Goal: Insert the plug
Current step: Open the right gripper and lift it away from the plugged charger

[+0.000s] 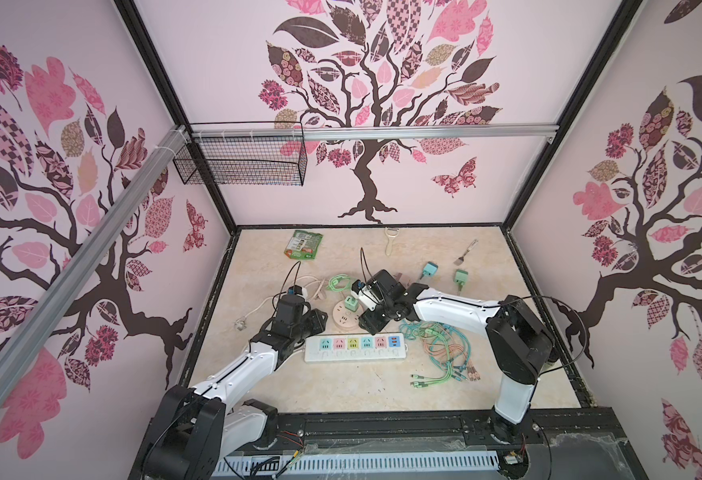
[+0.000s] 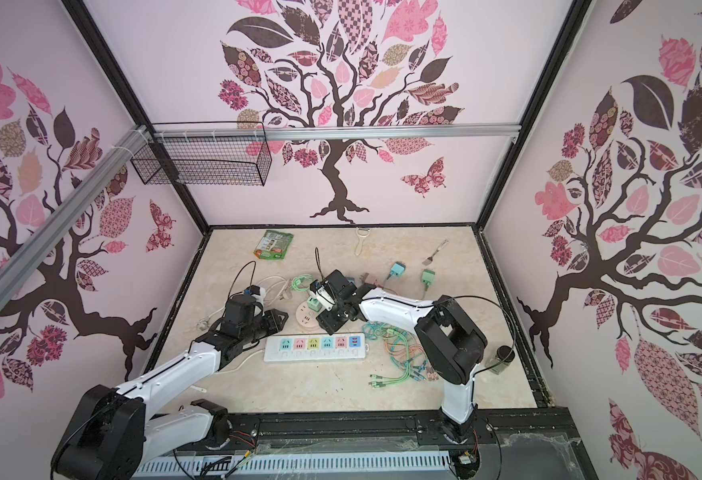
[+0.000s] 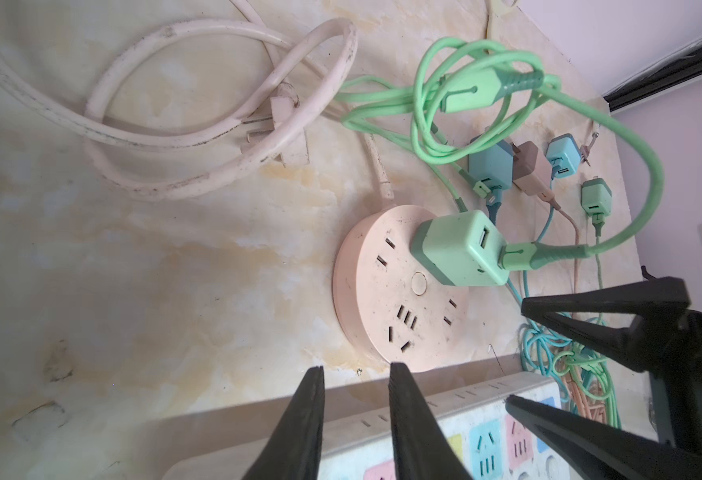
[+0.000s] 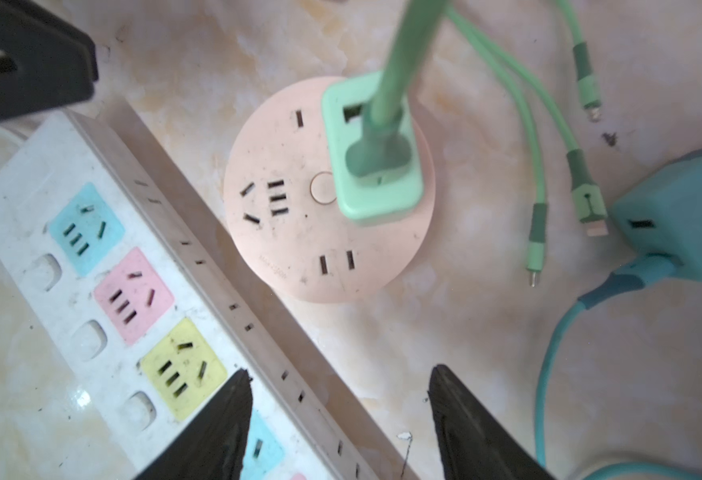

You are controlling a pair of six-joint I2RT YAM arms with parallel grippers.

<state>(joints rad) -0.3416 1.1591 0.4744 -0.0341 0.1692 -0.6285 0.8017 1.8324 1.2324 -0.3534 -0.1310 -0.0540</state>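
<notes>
A light green charger plug (image 3: 457, 249) (image 4: 372, 149) stands seated in the round pink socket (image 3: 386, 299) (image 4: 299, 241), with a green cable running from its USB port. In both top views the plug (image 1: 351, 304) (image 2: 314, 302) sits on the far side of the socket (image 1: 342, 319). My left gripper (image 3: 357, 368) (image 1: 319, 322) hovers over the far edge of the white power strip (image 3: 457, 399), open by a narrow gap and holding nothing. The right gripper (image 4: 339, 370) (image 1: 369, 326) is open wide and empty, just to the right of the socket.
The power strip (image 1: 355, 348) with coloured outlets lies in front of the socket. Blue (image 3: 490, 162), brown (image 3: 528, 166) and green (image 3: 596, 197) chargers lie behind it, a white cord (image 3: 216, 104) to the left. A cable tangle (image 1: 441, 345) lies right; a green packet (image 1: 303, 245) at the back.
</notes>
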